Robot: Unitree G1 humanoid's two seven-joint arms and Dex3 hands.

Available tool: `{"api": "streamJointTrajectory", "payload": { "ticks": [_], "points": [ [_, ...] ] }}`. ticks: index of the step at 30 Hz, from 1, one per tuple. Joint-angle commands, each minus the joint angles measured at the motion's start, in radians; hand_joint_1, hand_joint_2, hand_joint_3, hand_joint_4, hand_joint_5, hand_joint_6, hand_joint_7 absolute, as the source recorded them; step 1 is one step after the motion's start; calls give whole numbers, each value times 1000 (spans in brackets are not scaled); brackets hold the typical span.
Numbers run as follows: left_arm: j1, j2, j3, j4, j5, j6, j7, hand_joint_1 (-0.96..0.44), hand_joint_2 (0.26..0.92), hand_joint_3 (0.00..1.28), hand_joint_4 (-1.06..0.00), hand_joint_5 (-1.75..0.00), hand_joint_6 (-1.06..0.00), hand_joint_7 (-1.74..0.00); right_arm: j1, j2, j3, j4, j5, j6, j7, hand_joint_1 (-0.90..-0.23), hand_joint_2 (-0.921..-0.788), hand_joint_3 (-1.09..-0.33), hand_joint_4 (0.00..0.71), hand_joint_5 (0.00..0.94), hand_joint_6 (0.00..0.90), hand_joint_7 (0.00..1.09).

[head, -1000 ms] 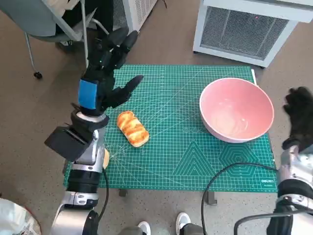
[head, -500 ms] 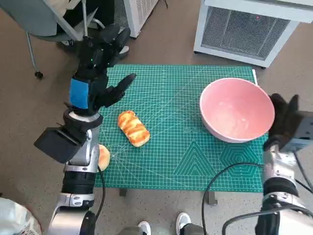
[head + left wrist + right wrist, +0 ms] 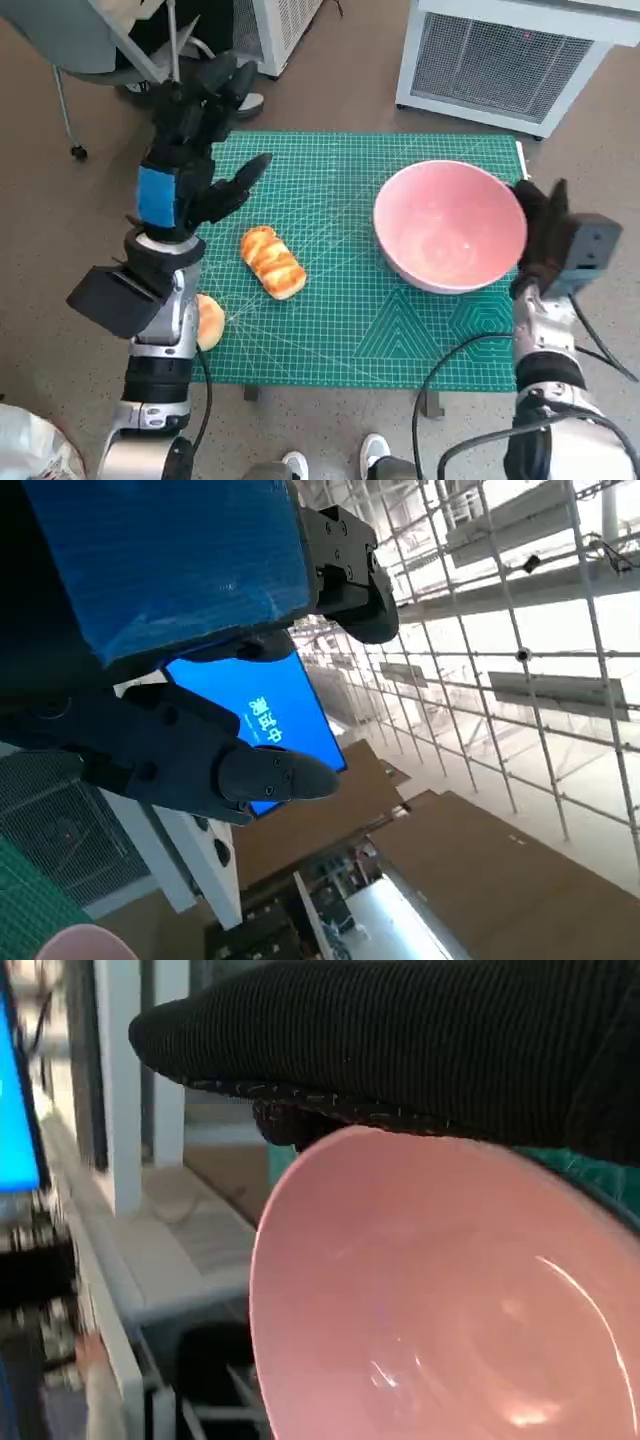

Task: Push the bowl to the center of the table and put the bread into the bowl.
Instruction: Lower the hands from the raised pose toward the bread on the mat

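1. The pink bowl stands upright on the green cutting mat, in the right half of the mat, with its near-right rim against the robot's right hand.
2. The right hand, in its black knitted glove, presses flat against the outside of the bowl's right rim; it grips nothing, though how far its fingers are spread cannot be told. In the right wrist view the glove lies just over the bowl's rim, touching or nearly so.
3. The bread, a golden braided loaf, lies on the mat's left part, well apart from the bowl, its long side running diagonally.
4. The left hand, with blue tape on its back, is raised above the mat's far-left corner, fingers spread apart and holding nothing; the thumb points toward the mat's far edge.
5. In the left wrist view the black fingers are apart with nothing between them.
6. A second round bun sits at the mat's left edge, beside the left forearm.
7. A white cabinet with a grille stands on the floor beyond the table.
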Motion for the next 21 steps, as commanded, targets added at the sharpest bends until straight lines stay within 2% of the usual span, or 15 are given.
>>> {"api": "streamJointTrajectory", "payload": {
  "ticks": [1,6,21],
  "points": [
    [22,11,7,-28,13,-6,13,-301,921,199,-463,-27,-221,-586,-3,24,12,12,-18,3,7,-507,-921,-836,225,1,289,12],
    [30,16,9,-32,22,-10,23,-304,921,196,-463,-23,-224,-570,-11,39,30,11,-39,-7,1,-502,-921,-841,226,2,284,8],
    [50,33,16,-33,43,-21,46,-305,921,197,-451,-7,-246,-494,-58,93,32,10,-19,0,16,-486,-921,-854,205,0,277,3]
  ]
}}
